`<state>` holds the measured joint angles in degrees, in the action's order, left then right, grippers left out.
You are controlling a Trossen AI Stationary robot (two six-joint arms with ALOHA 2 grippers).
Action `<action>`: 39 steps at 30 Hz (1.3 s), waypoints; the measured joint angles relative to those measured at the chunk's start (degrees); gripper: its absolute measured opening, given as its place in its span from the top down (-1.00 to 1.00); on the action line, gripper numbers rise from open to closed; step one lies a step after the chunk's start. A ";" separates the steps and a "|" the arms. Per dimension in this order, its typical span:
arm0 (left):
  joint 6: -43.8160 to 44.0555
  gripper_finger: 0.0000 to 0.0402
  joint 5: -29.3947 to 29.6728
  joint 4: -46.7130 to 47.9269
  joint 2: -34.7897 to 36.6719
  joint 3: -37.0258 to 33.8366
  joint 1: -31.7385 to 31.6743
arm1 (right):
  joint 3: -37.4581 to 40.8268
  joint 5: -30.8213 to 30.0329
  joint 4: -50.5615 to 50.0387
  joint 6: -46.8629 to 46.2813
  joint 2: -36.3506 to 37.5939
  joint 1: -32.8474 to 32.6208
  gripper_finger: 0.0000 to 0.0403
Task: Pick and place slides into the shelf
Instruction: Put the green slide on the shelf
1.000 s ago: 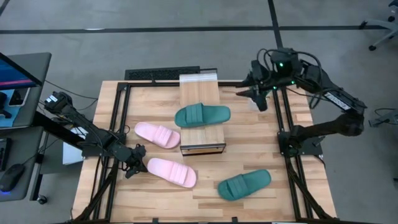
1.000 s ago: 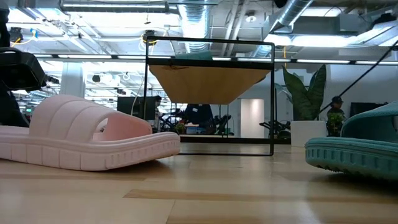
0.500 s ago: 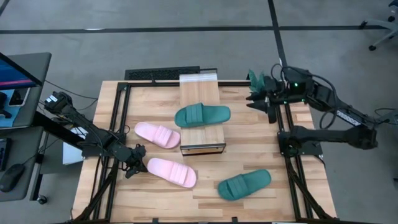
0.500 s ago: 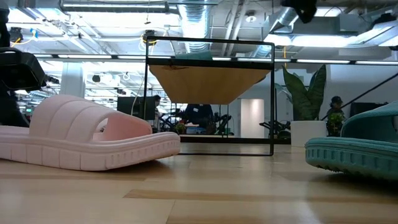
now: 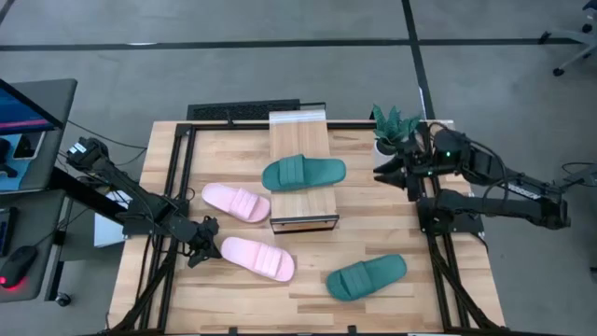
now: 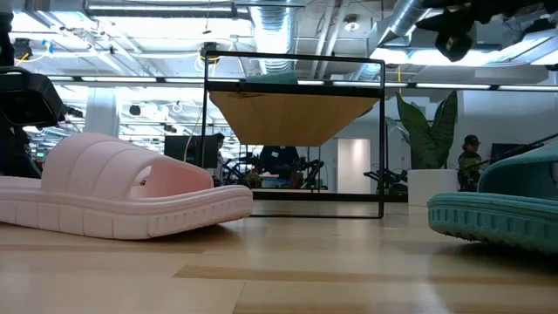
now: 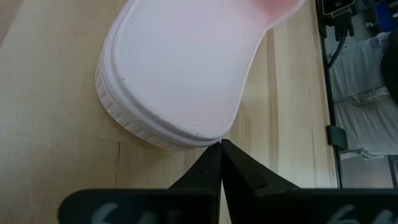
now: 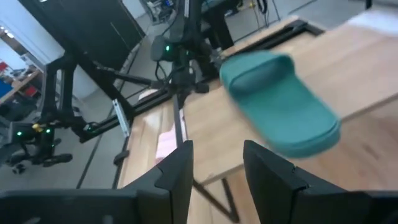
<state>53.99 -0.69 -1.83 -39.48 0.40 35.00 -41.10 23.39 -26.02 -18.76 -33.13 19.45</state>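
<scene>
The shelf [image 5: 300, 177] stands mid-table, and one teal slide [image 5: 303, 173] lies flat across its plank top. Left of it a pink slide [image 5: 236, 203] rests on the table. A second pink slide [image 5: 257, 258] and a second teal slide [image 5: 367, 276] lie nearer the front edge. My left gripper [image 5: 203, 245] is shut, low on the table, its tips at the near pink slide's left end [image 7: 186, 134]. My right gripper [image 5: 384, 168] hangs open and empty above the table, right of the shelf, facing the teal slide [image 8: 280, 102] on it. My left gripper points its shut fingertips [image 7: 219, 155] slanting down at the rim of the near pink slide's end [image 7: 205, 138]; I cannot tell whether they touch it. The slide lies flat on the table.
A black frame [image 5: 177, 187] runs along the table's left, right and far edges. A small green plant [image 5: 392, 121] stands at the back right corner. Bare planks lie between the shelf and the right frame rail [image 5: 424, 233].
My right gripper has come down and drawn back from the shelf toward the table's right edge, rolling as it went; it stays open and empty. It has entered the low view's top right. The slides and my left arm have kept still.
</scene>
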 joint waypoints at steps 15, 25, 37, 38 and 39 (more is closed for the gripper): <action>-0.02 1.00 0.00 0.00 0.00 0.00 0.00 | 5.60 -4.09 2.96 -1.83 11.80 -19.39 0.34; -0.01 1.00 0.00 0.00 0.00 -0.01 0.00 | 10.01 -3.95 2.65 -3.90 22.74 -30.79 0.43; -0.02 1.00 0.00 0.00 0.00 0.00 0.00 | 14.99 -5.95 1.55 -7.85 26.69 -33.69 0.44; 0.01 1.00 0.00 0.00 0.01 -0.01 0.00 | 15.08 -5.94 0.88 -7.83 26.35 -33.69 0.44; -0.02 1.00 0.00 0.00 0.00 0.00 0.00 | 15.13 -5.94 0.00 -7.83 25.89 -33.69 0.44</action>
<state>53.98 -0.69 -1.83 -39.48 0.40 35.00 -25.98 17.45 -26.02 -26.59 -7.25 -14.24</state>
